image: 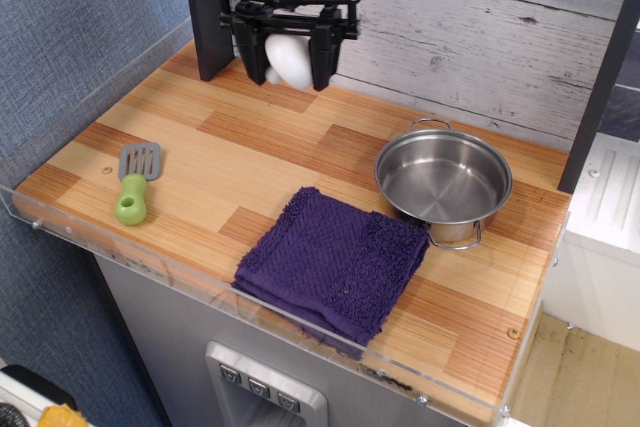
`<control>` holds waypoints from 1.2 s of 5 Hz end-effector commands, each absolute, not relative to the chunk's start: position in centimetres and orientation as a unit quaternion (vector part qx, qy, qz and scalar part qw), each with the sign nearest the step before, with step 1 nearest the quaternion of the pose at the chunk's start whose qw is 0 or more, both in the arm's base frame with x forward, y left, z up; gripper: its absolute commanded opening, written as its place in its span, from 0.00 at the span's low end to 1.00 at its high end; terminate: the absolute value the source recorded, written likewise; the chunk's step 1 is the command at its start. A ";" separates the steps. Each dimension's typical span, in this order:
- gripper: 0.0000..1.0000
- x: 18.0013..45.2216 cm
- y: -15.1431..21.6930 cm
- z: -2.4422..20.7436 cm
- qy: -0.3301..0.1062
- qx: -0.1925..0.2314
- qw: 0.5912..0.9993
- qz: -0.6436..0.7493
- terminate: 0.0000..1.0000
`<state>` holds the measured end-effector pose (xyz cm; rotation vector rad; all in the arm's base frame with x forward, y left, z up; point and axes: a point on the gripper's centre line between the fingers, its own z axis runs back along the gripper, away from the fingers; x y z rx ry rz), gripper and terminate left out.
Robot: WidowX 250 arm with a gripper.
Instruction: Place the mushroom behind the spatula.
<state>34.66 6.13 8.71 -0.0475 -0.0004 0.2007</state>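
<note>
While my claw grips the mushroom above the bench, the spatula lies well apart, front-left.

A single camera looks down from the front at the whole wooden counter, facing the plank wall.

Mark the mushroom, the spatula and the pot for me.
mushroom (287, 59), the only camera view, on its white cap between the gripper fingers.
spatula (133, 197), same view, on the lime-green handle.
pot (443, 180), same view, on the bare steel bottom.
</note>
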 end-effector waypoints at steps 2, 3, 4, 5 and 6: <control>0.00 36.0 12.3 8.1 -0.044 0.027 0.991 0.124 0.00; 0.00 36.5 12.9 7.0 -0.038 0.027 0.992 0.121 0.00; 0.00 36.8 13.2 5.0 -0.019 0.022 0.993 0.117 0.00; 0.00 37.3 13.2 3.3 -0.003 0.009 0.993 0.114 0.00; 0.00 37.4 13.2 2.5 0.002 0.006 0.993 0.115 0.00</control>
